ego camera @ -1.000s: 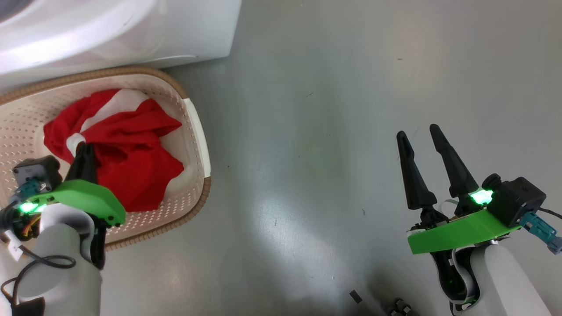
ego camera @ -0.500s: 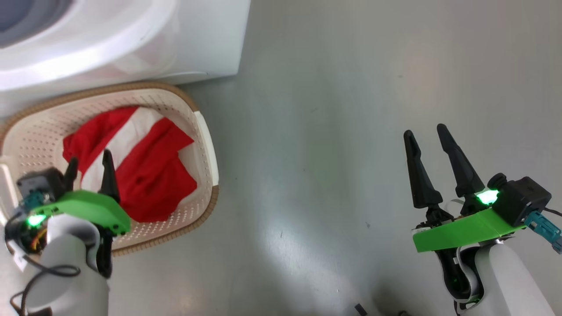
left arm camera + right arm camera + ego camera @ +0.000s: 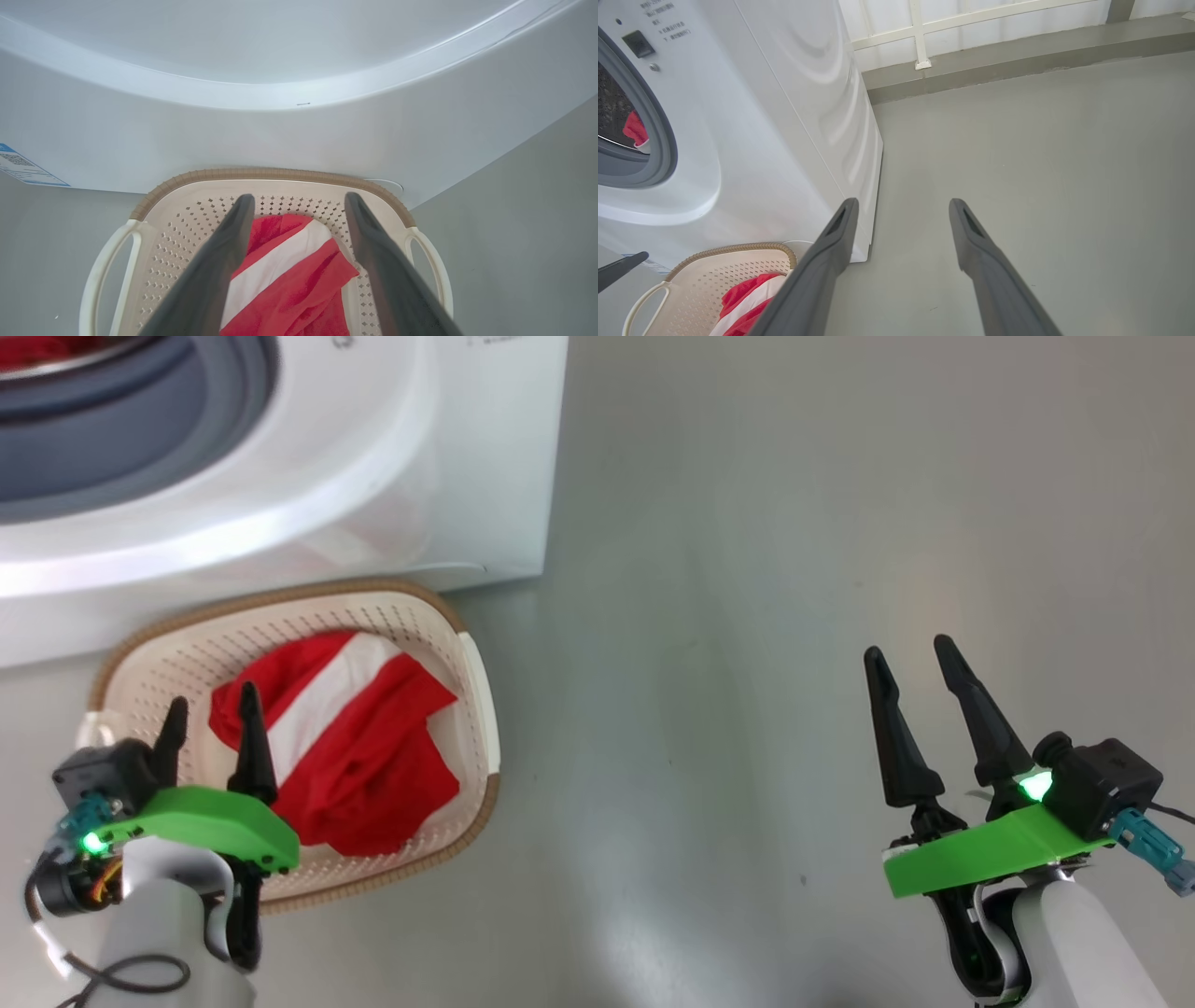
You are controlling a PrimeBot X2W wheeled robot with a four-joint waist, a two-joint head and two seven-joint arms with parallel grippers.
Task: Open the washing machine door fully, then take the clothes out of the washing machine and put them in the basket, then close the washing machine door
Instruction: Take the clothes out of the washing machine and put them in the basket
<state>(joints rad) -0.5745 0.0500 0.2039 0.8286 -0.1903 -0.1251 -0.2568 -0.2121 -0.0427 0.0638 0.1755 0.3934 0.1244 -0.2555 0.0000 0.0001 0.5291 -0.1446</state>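
Observation:
The cream basket (image 3: pixel 478 672) stands on the floor against the white washing machine (image 3: pixel 401 476). Red and white clothes (image 3: pixel 355 756) lie loose inside it. My left gripper (image 3: pixel 212 700) hovers open over the basket's near left side, with nothing between its fingers. In the left wrist view its fingers (image 3: pixel 219 261) frame the clothes (image 3: pixel 289 275) from above. More red fabric (image 3: pixel 635 128) shows inside the drum, behind the grey seal (image 3: pixel 658 140). My right gripper (image 3: pixel 907 651) stands open and empty over bare floor at the right. The washing machine door is out of view.
Grey floor (image 3: pixel 709 616) stretches right of the machine and basket. In the right wrist view a grey ledge (image 3: pixel 1017 51) and a white railed wall (image 3: pixel 920 32) close the far side. A small printed label (image 3: pixel 18 165) sits low on the machine's front.
My left gripper has opened and let go of the red garment, which now lies in the basket. The head camera has tilted up, bringing the drum opening into view. The right arm has risen a little.

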